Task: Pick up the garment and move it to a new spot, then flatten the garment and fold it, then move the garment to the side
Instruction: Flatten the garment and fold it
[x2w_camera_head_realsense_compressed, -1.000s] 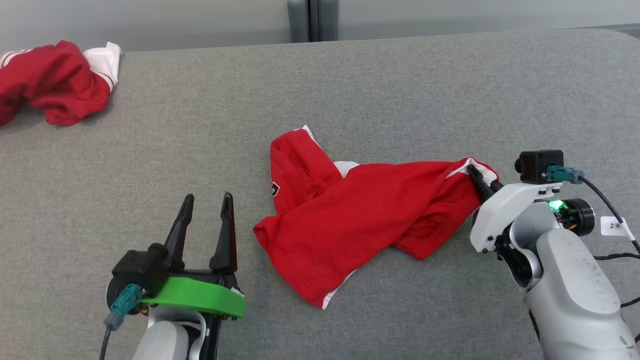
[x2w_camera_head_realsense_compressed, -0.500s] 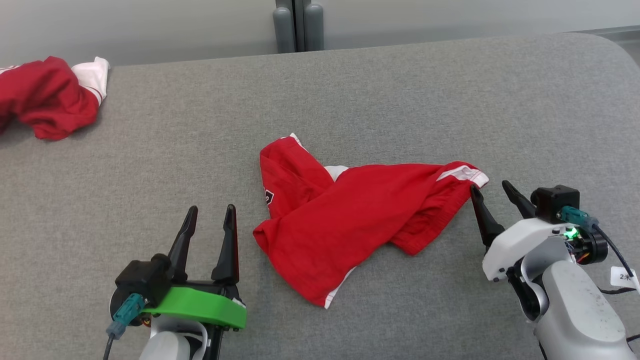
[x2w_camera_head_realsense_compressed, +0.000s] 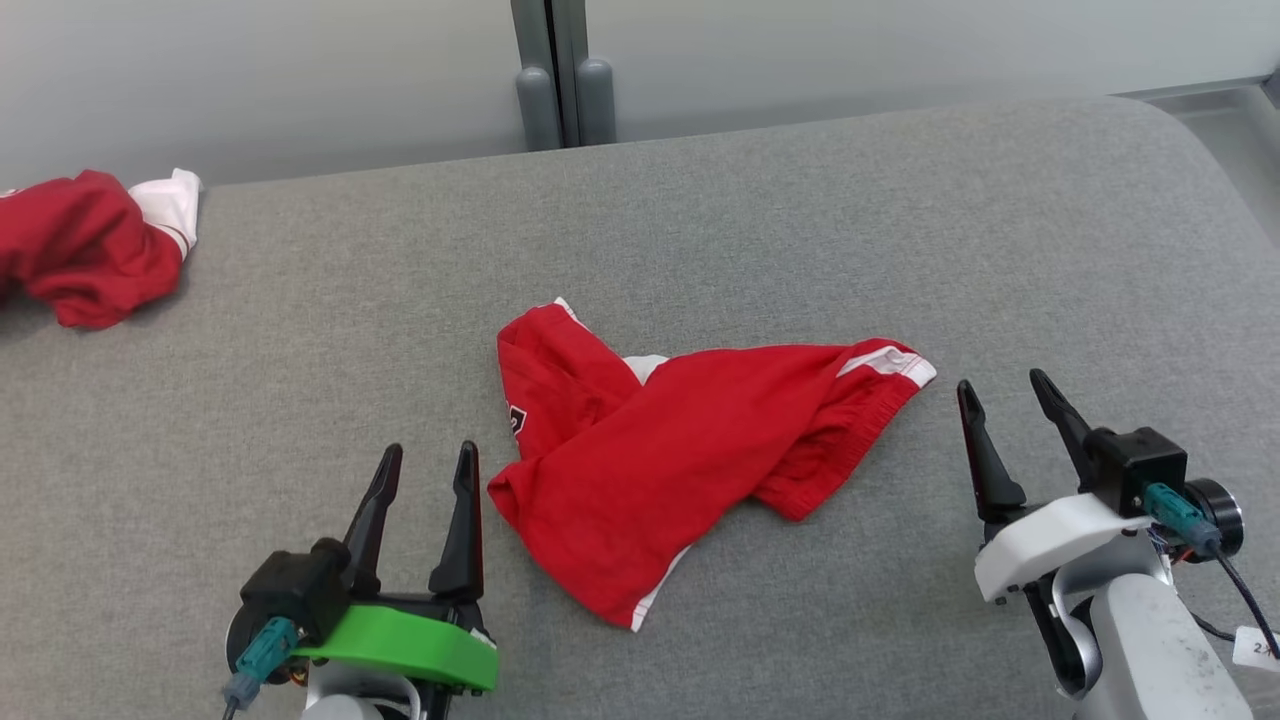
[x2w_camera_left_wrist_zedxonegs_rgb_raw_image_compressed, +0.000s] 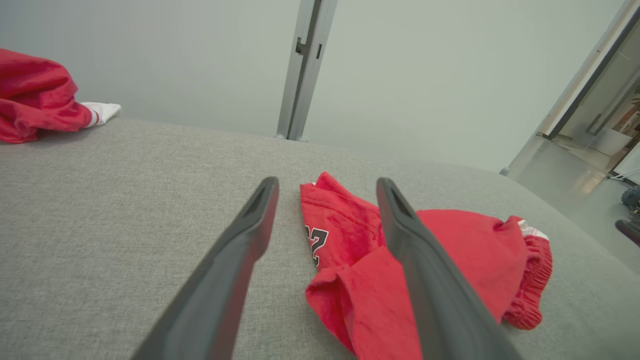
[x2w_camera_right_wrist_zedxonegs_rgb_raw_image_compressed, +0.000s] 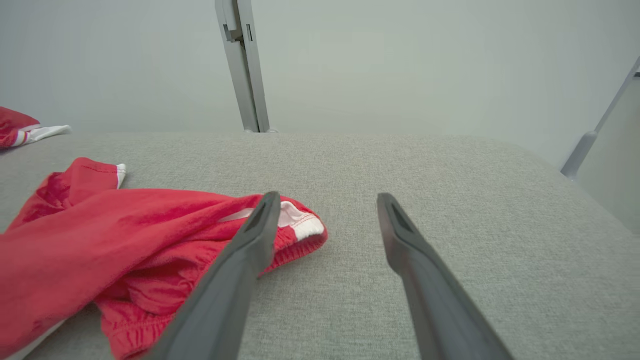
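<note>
head above, wrists low beside garment (x2w_camera_head_realsense_compressed: 690, 450)

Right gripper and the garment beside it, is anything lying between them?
Only bare grey surface separates the open right gripper from that garment, seen in the head view.

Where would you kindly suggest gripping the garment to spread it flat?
Probably the white-trimmed corner of the garment, approached from the right with the open right gripper: it juts out toward that side, clear of the bunched middle.
</note>
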